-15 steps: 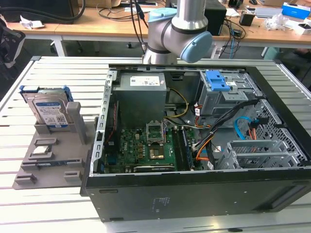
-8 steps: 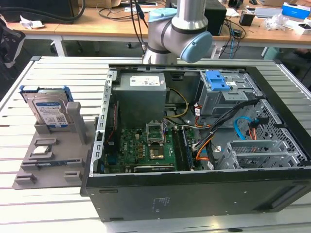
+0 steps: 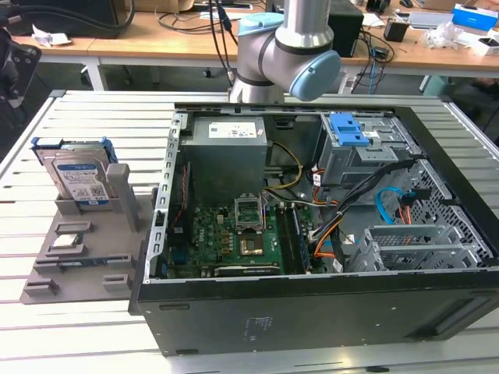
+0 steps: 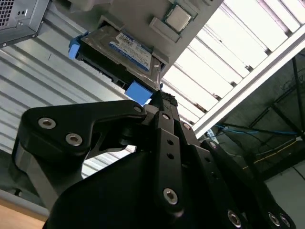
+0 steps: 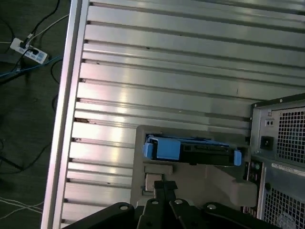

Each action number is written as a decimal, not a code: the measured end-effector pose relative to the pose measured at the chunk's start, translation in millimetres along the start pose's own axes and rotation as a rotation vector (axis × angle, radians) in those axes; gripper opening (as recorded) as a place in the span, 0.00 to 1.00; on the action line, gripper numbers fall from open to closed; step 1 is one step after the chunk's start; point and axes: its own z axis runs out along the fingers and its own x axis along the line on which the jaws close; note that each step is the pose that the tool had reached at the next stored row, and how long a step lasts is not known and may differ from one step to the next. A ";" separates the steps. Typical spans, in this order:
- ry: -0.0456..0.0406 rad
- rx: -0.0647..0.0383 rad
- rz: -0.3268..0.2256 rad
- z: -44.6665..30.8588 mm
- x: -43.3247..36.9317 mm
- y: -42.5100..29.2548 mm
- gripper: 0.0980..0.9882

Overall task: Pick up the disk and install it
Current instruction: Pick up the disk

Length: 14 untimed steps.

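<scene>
The disk stands tilted in a grey holder on the slatted table, at the exterior view's left of the open computer case. It is silver with a white and blue label and blue rails. The second wrist view shows the disk label up, and the first wrist view shows the disk edge on. My gripper hangs in the air apart from the disk, its black fingers drawn together and holding nothing. In the first wrist view the gripper sits over the holder's near part.
Inside the case a grey drive cage with a blue latch sits at the back right, beside cables and the motherboard. A small square chip lies on the holder. The table's edge drops to a floor with cables.
</scene>
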 end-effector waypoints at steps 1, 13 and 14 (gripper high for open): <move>0.0014 -0.001 -0.031 0.0 0.0 0.0 0.01; 0.0162 -0.008 -0.360 0.0 0.0 0.0 0.01; 0.0168 -0.009 -0.374 0.0 0.0 0.0 0.01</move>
